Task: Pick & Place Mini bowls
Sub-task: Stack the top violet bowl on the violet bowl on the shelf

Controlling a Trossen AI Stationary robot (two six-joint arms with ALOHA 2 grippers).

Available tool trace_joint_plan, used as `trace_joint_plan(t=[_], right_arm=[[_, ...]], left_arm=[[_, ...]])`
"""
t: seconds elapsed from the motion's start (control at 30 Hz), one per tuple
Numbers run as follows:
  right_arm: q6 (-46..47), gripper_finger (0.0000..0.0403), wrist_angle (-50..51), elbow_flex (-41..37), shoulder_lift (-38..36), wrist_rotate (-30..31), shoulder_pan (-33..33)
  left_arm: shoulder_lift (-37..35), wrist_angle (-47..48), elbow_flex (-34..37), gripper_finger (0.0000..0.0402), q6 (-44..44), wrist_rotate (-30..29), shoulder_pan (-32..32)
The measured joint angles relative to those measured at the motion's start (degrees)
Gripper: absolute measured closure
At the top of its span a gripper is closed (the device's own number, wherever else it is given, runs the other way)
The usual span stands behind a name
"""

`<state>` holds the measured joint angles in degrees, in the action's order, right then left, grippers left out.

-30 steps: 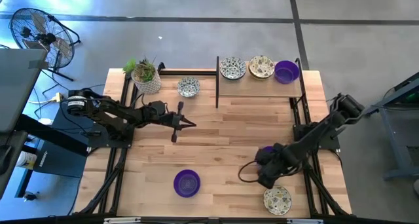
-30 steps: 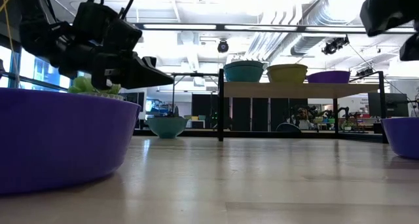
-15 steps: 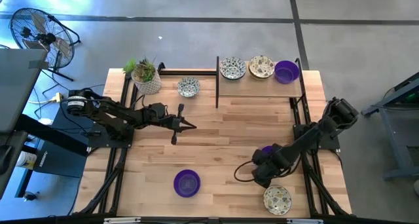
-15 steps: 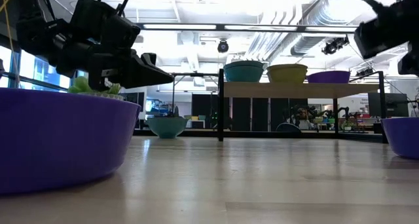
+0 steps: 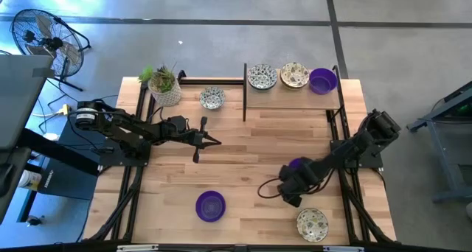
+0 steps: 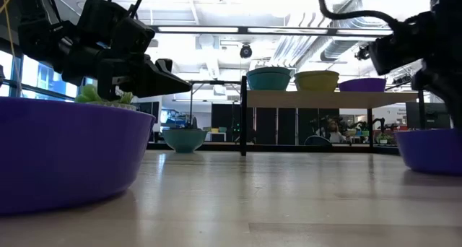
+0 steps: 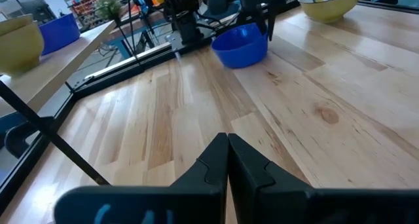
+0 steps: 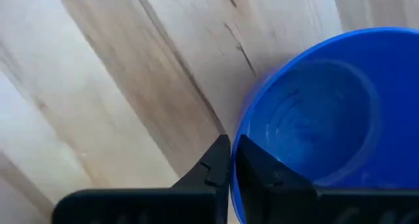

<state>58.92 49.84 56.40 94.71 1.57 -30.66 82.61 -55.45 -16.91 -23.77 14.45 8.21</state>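
Note:
A purple mini bowl (image 5: 298,164) sits on the table at the right, under my right gripper (image 8: 230,153), which is shut on its rim. In the low view this bowl (image 6: 432,150) rests on its base. My left gripper (image 5: 214,141) hovers shut and holding nothing over the table's left middle. Another purple bowl (image 5: 210,205) rests near the front edge. A patterned bowl (image 5: 312,222) lies at the front right and one (image 5: 212,98) at the back. Three bowls (image 5: 294,76) stand on the shelf. My right gripper holds the purple bowl by its rim (image 8: 239,133), one finger inside the bowl and one outside. The fingers come from above, pointing down. The bowl stands upright with its base on the table.
A white pot with a green plant (image 5: 164,85) stands at the back left. The raised shelf (image 5: 291,93) with dark posts takes up the back right. Black frame rails (image 5: 136,163) run along both sides. Bare wood lies in the middle.
My right gripper has shut from half open onto the purple bowl's rim, while that arm has moved toward the table's left. The bowl has slid a little toward the left along the table.

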Motion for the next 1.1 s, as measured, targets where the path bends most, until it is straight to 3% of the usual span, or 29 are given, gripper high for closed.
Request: trace_joint_plan(t=[0.27,0.67,1.1], right_arm=[[-8.65,0.0399,3.20,6.92,-3.96,1.56,3.26],[-24.79,0.0400,19.39,22.98,-7.84,7.02,12.50],[-45.77,0.0400,37.32,41.43,-7.84,15.00,31.54]], left_arm=[[0.00,0.01,0.00,0.0401,0.00,0.01,0.00],[0.00,0.03,0.00,0.0401,0.02,0.05,0.00],[0.00,0.05,0.00,0.0401,0.07,0.12,0.00]])
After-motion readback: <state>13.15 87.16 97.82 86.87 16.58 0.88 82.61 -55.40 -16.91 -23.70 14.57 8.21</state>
